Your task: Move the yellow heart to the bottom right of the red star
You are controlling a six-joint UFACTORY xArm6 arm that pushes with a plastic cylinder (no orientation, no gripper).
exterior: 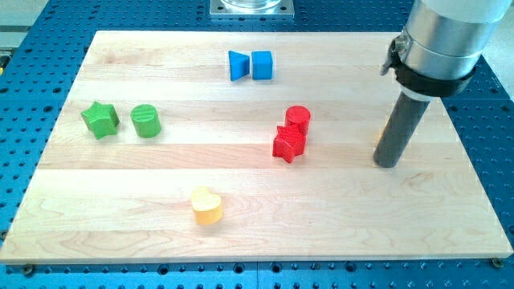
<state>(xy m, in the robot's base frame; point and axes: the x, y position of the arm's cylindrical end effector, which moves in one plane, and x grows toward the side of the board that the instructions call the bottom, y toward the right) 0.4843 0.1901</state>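
The yellow heart (206, 205) lies near the view's bottom, left of centre. The red star (288, 144) sits near the board's middle, touching a red cylinder (298, 119) just above it. My tip (386, 163) rests on the board well to the right of the red star and far to the upper right of the yellow heart. It touches neither. A sliver of an orange or yellow block (383, 130) shows just behind the rod's left edge; its shape is hidden.
A green star (100, 119) and a green cylinder (146, 120) sit at the view's left. Two blue blocks (250, 65) sit side by side near the top. The wooden board (120, 225) lies on a blue perforated table.
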